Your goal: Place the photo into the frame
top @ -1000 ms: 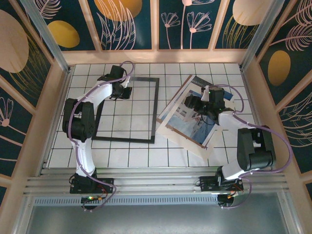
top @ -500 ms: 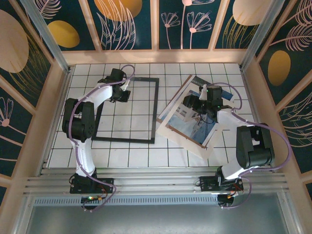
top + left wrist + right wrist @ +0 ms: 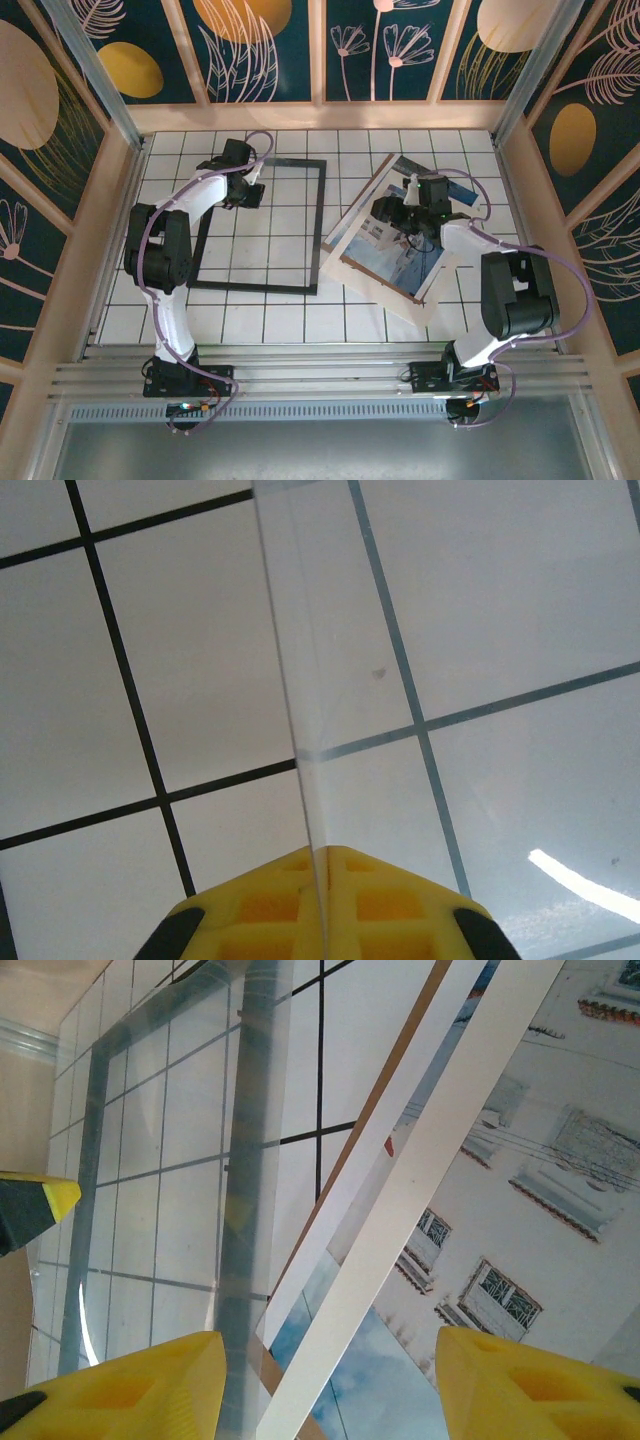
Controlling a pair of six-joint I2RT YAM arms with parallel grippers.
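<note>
Judging from layout, task was at early stage: photo (image 3: 400,240) lay tilted right of frame (image 3: 262,287), just beside it, not inserted. Left gripper (image 3: 250,190) was pressed together on clear pane (image 3: 290,660) edge at frame's far-left corner. Right gripper (image 3: 330,1380) was spread over photo, gripping nothing. Remaining: pick, transfer, seat.

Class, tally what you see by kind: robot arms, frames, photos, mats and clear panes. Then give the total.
Arms: 2
Frame: 1
Photo: 1
Mat: 1
Clear pane: 1
Total: 6
</note>
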